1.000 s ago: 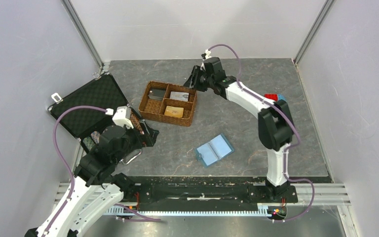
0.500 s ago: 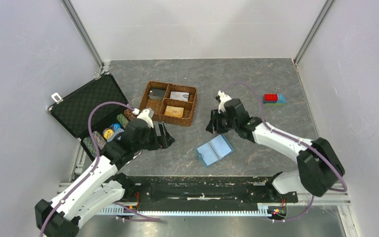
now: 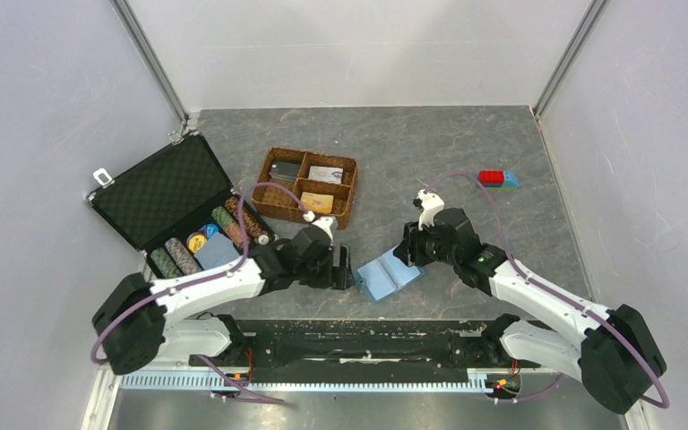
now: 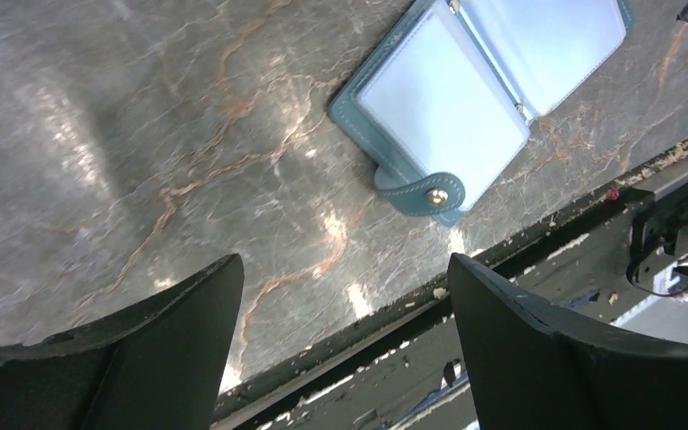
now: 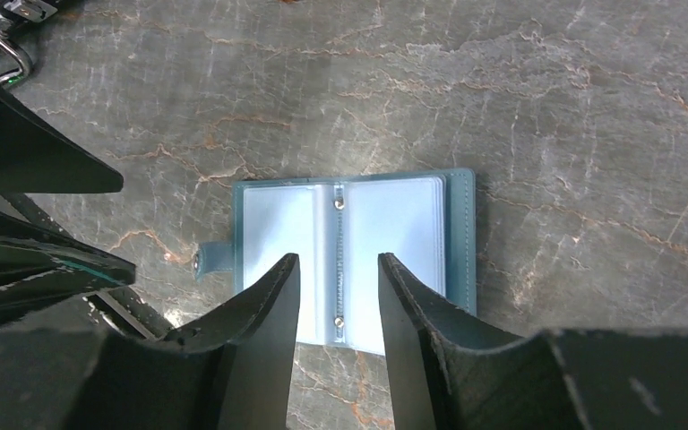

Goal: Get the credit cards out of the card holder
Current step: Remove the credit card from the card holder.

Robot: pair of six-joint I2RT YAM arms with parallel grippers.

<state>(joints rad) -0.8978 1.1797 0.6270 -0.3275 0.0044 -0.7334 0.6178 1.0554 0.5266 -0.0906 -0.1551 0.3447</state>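
The card holder point(image 3: 388, 275) lies open and flat on the grey table near the front edge, its clear light-blue sleeves up. It also shows in the left wrist view point(image 4: 466, 98) and the right wrist view point(image 5: 385, 224). No credit card shows in its sleeves. My left gripper point(image 3: 345, 269) is open and empty, low over the table just left of the holder's snap tab point(image 4: 430, 193). My right gripper point(image 3: 405, 253) is open and empty, right above the holder, its fingertips point(image 5: 291, 269) on either side of the middle spine.
A brown wicker tray point(image 3: 273, 199) with flat card-like items stands behind the holder. A black foam-lined case point(image 3: 157, 188) with poker chips lies open at the left. Red and blue bricks point(image 3: 497, 179) lie at the far right. The black front rail point(image 4: 537, 242) runs close by.
Both arms have swung in toward the card holder: the left from the black case, the right from above the wicker tray. The holder has not moved.
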